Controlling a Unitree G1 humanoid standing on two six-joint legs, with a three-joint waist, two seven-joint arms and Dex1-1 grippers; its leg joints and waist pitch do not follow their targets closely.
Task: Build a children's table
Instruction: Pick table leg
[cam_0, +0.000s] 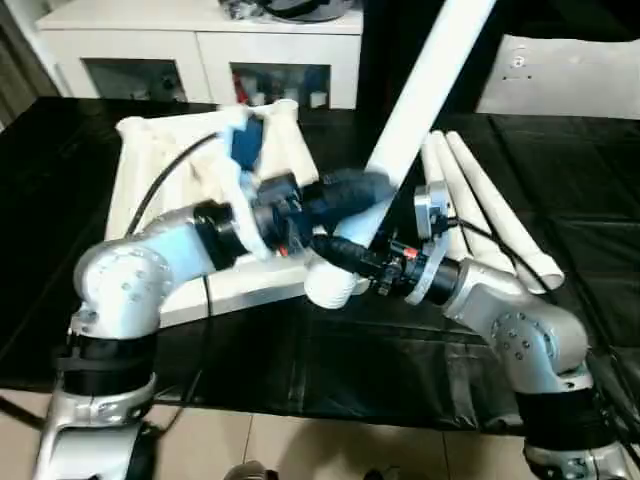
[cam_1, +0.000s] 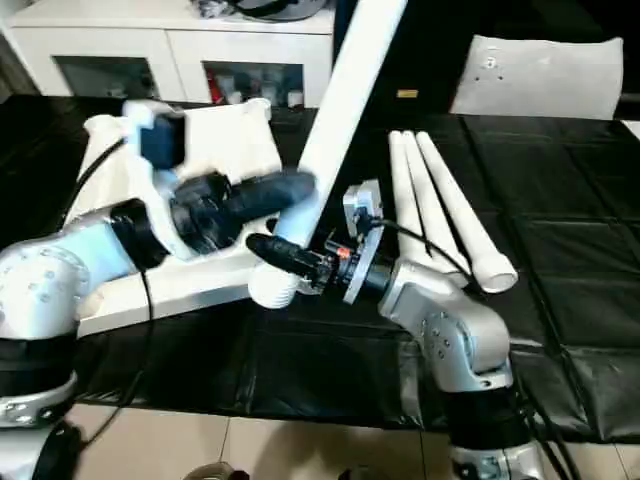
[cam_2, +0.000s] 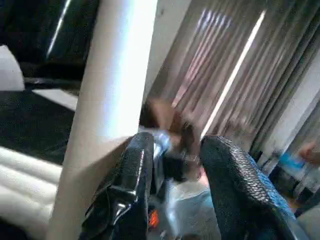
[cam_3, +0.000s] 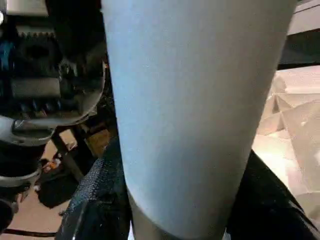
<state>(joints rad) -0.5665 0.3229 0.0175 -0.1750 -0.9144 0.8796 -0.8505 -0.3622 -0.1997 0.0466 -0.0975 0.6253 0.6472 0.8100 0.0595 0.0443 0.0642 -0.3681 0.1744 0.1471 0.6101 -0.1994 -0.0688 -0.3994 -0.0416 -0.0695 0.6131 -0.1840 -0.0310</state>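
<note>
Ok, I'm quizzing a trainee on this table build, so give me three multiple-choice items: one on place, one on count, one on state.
1. Where are the spare legs?
A. on the cabinet
B. on the black table, to the robot's right of the table top
C. on the floor

2. How many spare legs lie there?
A. one
B. three
C. five

3. The raised leg is:
A. lying flat
B. in a person's hand
C. tilted, in the right gripper

Answers:
1 B: the spare legs rest on the black table beside the table top.
2 B: three lie side by side.
3 C: the raised leg leans, between the right gripper fingers.
</note>
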